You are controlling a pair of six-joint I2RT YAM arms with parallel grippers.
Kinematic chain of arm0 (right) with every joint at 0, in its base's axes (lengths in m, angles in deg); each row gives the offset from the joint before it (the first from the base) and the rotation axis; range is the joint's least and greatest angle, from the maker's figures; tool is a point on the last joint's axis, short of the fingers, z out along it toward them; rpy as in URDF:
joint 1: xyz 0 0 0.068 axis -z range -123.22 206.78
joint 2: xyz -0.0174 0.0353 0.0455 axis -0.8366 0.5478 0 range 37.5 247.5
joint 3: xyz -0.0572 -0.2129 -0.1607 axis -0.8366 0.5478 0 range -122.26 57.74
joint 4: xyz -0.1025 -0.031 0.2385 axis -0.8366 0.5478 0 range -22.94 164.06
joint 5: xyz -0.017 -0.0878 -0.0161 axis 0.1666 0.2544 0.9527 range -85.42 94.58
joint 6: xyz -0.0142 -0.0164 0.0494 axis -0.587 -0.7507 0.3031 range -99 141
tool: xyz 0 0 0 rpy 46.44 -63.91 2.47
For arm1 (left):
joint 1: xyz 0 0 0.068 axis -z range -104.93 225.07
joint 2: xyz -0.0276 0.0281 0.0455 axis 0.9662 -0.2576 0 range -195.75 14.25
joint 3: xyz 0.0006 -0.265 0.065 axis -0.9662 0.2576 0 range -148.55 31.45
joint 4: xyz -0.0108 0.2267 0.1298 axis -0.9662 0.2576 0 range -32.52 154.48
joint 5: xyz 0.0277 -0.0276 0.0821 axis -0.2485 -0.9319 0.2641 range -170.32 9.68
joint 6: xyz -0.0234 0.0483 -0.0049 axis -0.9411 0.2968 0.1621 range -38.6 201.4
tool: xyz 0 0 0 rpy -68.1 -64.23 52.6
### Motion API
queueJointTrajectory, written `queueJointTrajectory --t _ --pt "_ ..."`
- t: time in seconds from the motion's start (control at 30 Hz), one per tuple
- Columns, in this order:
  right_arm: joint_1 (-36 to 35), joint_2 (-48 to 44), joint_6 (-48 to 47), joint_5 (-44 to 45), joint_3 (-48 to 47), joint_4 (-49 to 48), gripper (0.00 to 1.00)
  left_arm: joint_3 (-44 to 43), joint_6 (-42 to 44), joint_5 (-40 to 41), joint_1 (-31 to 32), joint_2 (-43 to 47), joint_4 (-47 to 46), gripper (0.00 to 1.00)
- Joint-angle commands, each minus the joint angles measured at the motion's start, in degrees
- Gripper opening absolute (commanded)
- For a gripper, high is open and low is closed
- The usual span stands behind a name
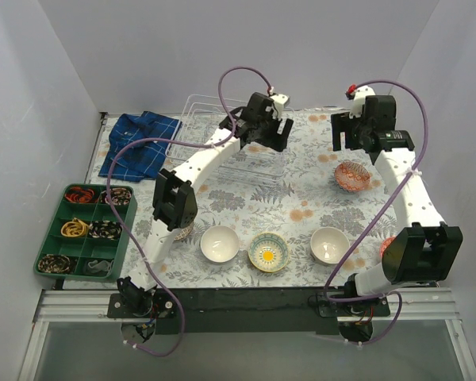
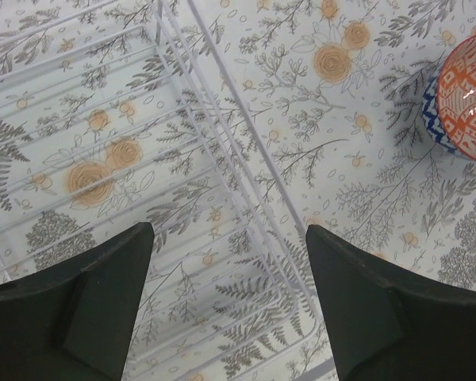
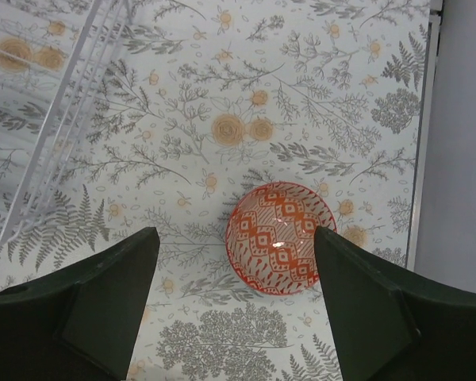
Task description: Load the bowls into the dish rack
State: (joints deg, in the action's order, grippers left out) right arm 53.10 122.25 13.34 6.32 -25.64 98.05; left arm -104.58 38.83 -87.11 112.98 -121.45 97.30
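The rectangular white wire dish rack (image 1: 197, 111) (image 2: 214, 151) (image 3: 71, 103) stands at the far centre of the floral-printed table cover (image 1: 301, 198), with no bowl seen in it. The left gripper (image 1: 276, 129) (image 2: 230, 230) hangs over the rack's right edge, its black fingers spread apart and holding nothing. The right gripper (image 1: 349, 136) (image 3: 236, 232) hovers above the round orange-and-white patterned bowl (image 1: 352, 175) (image 2: 470, 95) (image 3: 281, 237), which sits to the right of the rack; its fingers are also wide apart and clear of the bowl. Along the near side stand a plain white bowl (image 1: 220, 243), a yellow-centred patterned bowl (image 1: 268, 252) and a second white bowl (image 1: 330, 244). A green compartment tray (image 1: 129, 230) is at near left and a blue checked cloth (image 1: 139, 143) at far left.
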Motion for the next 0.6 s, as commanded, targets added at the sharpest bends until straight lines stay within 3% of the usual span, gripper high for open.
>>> queueJointTrajectory --t 0.0,0.27,0.57 --pt "0.78 -2.31 0.72 -0.15 2.69 -1.01 0.87 -4.24 -1.12 5.37 3.39 -0.88 -3.51 0.77" --pt "1.05 -5.73 0.54 -1.3 7.26 -1.27 0.87 -4.86 1.26 12.66 6.82 -3.78 -4.48 0.77" --pt "1.13 -8.81 0.37 -3.58 10.42 -1.54 0.87 -2.93 3.28 20.49 8.76 -4.75 -4.39 0.6"
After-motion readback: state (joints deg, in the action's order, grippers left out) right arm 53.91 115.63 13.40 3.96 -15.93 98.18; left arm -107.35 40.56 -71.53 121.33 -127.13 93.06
